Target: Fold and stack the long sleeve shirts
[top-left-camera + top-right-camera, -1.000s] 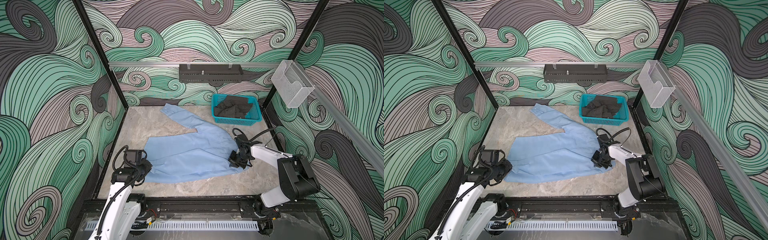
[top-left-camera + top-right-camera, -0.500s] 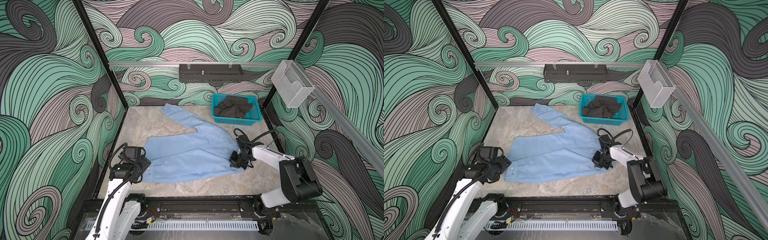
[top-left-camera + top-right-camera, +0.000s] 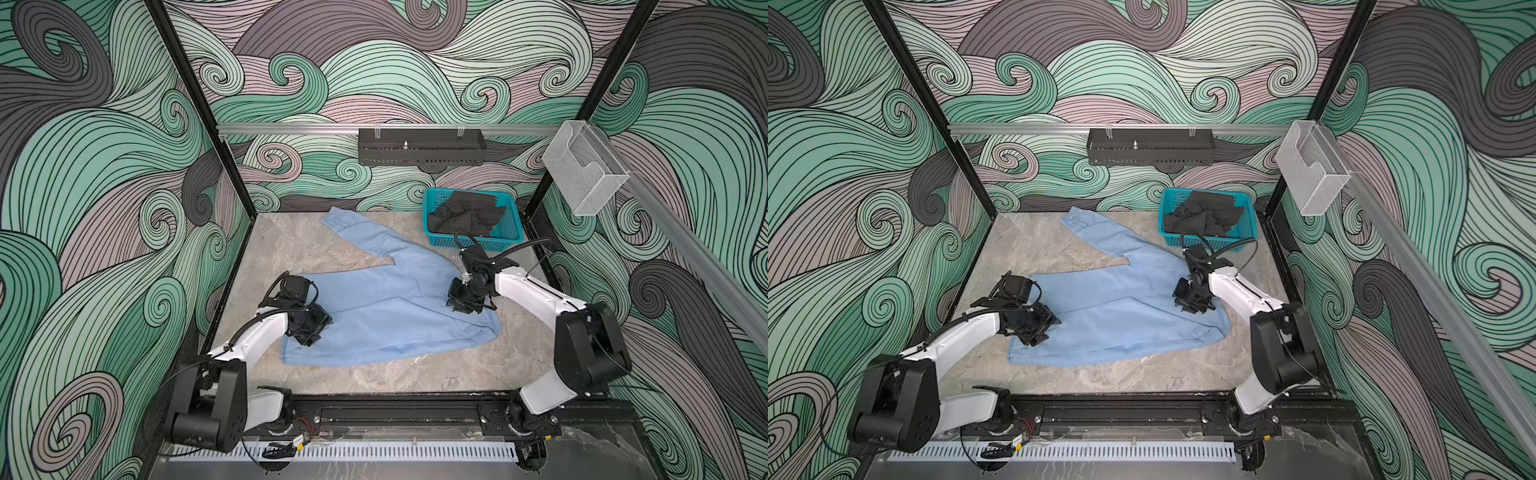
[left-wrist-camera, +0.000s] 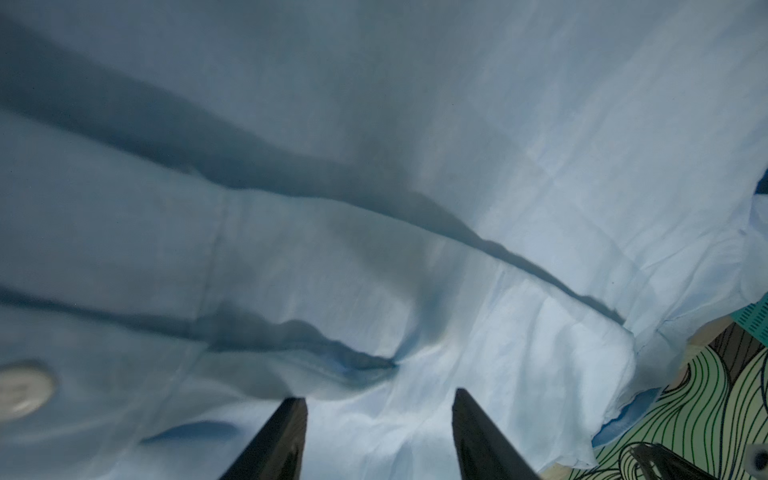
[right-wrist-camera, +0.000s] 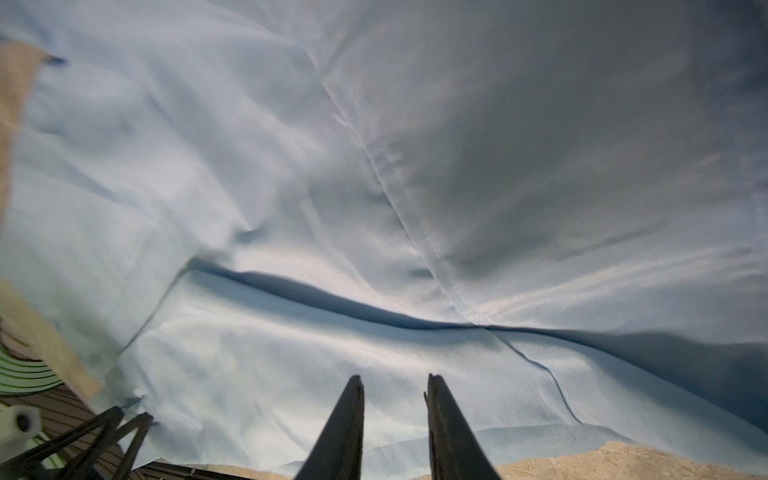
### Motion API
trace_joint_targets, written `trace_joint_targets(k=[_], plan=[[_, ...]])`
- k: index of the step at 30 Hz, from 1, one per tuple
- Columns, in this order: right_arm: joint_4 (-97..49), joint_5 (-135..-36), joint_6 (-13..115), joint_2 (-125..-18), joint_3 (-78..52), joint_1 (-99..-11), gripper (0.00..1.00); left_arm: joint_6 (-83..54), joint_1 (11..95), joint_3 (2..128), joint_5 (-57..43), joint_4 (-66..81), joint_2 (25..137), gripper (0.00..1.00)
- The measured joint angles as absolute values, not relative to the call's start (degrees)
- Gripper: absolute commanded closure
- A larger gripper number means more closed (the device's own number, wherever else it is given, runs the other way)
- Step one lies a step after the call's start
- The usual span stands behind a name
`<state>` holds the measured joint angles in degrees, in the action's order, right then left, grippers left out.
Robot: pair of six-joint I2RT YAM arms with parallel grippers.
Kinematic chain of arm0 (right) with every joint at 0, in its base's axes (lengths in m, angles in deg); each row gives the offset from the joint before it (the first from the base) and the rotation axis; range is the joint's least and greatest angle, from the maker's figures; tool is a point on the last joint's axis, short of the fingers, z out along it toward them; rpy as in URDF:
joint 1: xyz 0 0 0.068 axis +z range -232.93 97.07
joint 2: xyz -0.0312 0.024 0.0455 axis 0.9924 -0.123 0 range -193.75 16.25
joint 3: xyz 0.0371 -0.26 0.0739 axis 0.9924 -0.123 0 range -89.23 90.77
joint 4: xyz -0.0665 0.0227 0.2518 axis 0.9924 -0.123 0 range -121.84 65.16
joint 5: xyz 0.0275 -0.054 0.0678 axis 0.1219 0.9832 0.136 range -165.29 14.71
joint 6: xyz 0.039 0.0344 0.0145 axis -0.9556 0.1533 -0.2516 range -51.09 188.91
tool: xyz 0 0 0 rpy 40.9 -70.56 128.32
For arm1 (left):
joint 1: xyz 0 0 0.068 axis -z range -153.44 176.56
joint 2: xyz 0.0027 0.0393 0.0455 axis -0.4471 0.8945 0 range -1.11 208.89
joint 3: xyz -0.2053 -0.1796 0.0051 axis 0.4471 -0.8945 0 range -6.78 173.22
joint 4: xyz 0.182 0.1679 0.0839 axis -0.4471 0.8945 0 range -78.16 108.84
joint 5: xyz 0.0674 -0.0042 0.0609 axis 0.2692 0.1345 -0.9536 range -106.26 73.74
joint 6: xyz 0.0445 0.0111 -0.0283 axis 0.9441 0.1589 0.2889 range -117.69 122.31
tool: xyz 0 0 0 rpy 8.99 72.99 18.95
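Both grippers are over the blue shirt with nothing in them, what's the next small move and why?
Probably move the right gripper to the sleeve that lies stretched toward the back wall and pinch it, ready to fold it in. The shirt body lies flat, the right and left gripper stand open and empty, and that sleeve alone sticks out.

Thin woven cloth on the light blue shirt (image 3: 386,316), matt, softly creased, with stitched seams plain in the wrist views. Smooth pale plastic on its button (image 4: 25,390). Stone-look tabletop (image 3: 291,249), mottled beige-grey, dull. Teal plastic mesh for the basket (image 3: 478,242); dark ribbed knit cloth (image 3: 469,214) inside. Perforated black metal tray (image 3: 419,151), brushed aluminium rail (image 3: 291,129), silver-grey metal mesh box (image 3: 582,174). Smooth white casing on the arms (image 3: 536,291).
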<state>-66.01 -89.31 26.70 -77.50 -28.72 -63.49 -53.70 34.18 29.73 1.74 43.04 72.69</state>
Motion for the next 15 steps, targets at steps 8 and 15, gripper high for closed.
trace_joint_targets(k=[8, 15], plan=[[-62.5, -91.7, 23.7, -78.3, -37.9, -64.1, 0.62, -53.3, 34.2, 29.2, 2.7, 40.3, 77.1, 0.37], [-62.1, -92.4, 22.4, -68.5, -47.8, -68.5, 0.60, -52.0, 36.0, 31.0, 7.9, 38.3, 81.5, 0.37]])
